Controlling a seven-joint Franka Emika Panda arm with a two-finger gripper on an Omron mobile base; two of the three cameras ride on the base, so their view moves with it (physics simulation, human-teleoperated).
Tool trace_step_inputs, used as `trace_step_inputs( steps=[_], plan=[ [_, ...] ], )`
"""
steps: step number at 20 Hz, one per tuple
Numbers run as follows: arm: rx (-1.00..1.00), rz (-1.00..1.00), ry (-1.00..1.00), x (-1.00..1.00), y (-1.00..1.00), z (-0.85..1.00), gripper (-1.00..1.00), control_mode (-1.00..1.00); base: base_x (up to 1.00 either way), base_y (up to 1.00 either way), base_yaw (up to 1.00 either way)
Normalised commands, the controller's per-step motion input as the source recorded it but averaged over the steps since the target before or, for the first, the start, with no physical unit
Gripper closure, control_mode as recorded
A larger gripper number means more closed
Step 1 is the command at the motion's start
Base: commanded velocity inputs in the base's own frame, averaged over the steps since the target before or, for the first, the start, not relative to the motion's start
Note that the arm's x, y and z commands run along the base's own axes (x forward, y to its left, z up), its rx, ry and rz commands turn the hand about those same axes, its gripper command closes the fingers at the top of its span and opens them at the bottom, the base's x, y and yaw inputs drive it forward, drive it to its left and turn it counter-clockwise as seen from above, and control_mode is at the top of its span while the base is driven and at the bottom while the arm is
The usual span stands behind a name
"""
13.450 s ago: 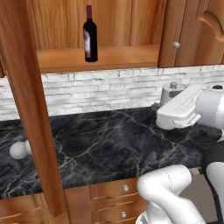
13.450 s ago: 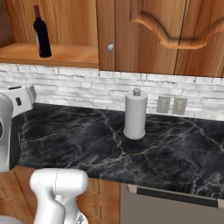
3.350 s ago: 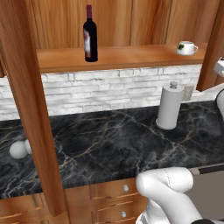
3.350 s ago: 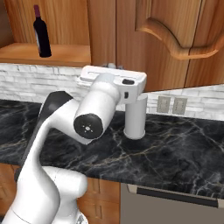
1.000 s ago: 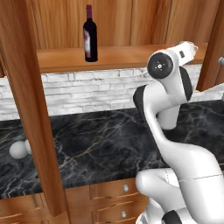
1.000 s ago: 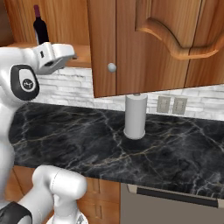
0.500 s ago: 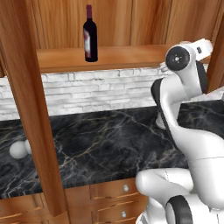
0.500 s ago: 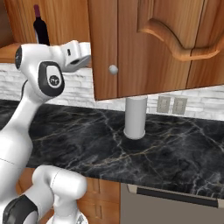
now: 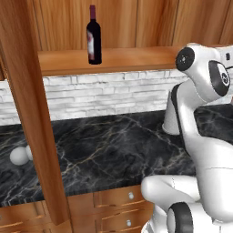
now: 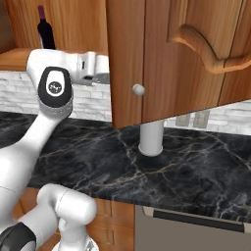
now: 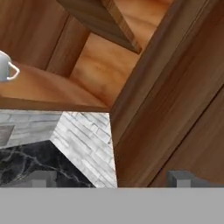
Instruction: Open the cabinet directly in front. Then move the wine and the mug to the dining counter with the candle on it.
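Note:
The cabinet [image 9: 136, 59] stands open; its left door [image 9: 27, 113] is edge-on and its right door [image 10: 147, 59] is swung out, knob [image 10: 138, 89] facing me. The wine [image 9: 93, 36] stands upright on the left of the shelf, also seen as the wine [image 10: 45, 29] at far left. The mug [image 11: 6, 68] sits on the shelf, handle to the right, far to the left of my gripper [image 11: 113, 178]. The gripper is open and empty, facing the cabinet's inner right wall. My hand [image 10: 93, 66] is partly behind the right door. The dining counter and the candle are out of view.
A paper towel roll [image 10: 152, 139] stands on the black counter [image 10: 196, 171] below the shelf, against the white brick wall. The white round object [image 9: 19, 156] at the left is the left door's knob. Drawers [image 9: 123, 205] sit under the counter.
My arm has swung to the right, up by the shelf's right end and behind the open right door. The wine and the left door have not moved; the right door has swung further open.

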Motion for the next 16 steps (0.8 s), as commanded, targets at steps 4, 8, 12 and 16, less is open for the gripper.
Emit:
trace_step_inputs(
  steps=[4, 8, 12, 16],
  plan=[
    [0.0, -0.34, -0.18, -0.54, -1.0, 0.0, -1.0, -1.0, 0.0, 0.0, 0.0],
    [0.0, -0.27, -0.2, -0.54, -1.0, 0.0, -1.0, -1.0, 0.0, 0.0, 0.0],
    [0.02, -0.21, -0.17, -0.32, -1.0, 0.0, -1.0, -1.0, 0.0, 0.0, 0.0],
    [0.03, -0.08, -0.12, 0.0, -1.0, -0.11, -1.0, -1.0, 0.0, 0.0, 0.0]
  ],
)
